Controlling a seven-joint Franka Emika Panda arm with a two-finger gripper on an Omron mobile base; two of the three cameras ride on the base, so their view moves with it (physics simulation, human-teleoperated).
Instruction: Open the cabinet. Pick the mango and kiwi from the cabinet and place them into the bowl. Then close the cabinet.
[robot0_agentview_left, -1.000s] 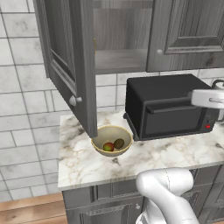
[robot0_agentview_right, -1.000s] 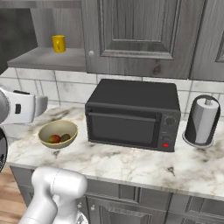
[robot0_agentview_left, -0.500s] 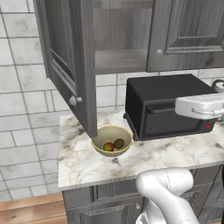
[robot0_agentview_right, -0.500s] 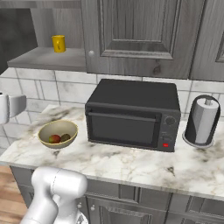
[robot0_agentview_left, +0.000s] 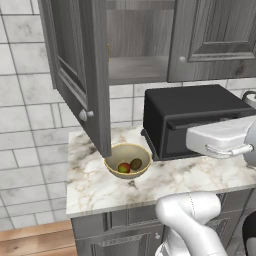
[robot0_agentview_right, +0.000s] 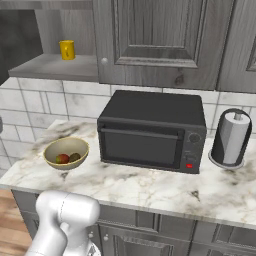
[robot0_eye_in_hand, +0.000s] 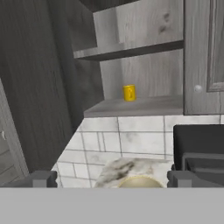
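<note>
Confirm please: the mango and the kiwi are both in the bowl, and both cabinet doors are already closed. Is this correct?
Not quite. The mango and kiwi do lie in the bowl, but the left door of the cabinet stands open, as the left base view shows. Only the right door is closed.

My two base cameras look down from behind me, left and right, sharing the bowl (robot0_agentview_left: 127, 160) and toaster oven (robot0_agentview_right: 150, 130). My hand camera faces the open cabinet (robot0_eye_in_hand: 131, 65) from closer in.

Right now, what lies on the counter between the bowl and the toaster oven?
Nothing: bare marble counter separates the bowl from the toaster oven, seen in the right base view.
</note>
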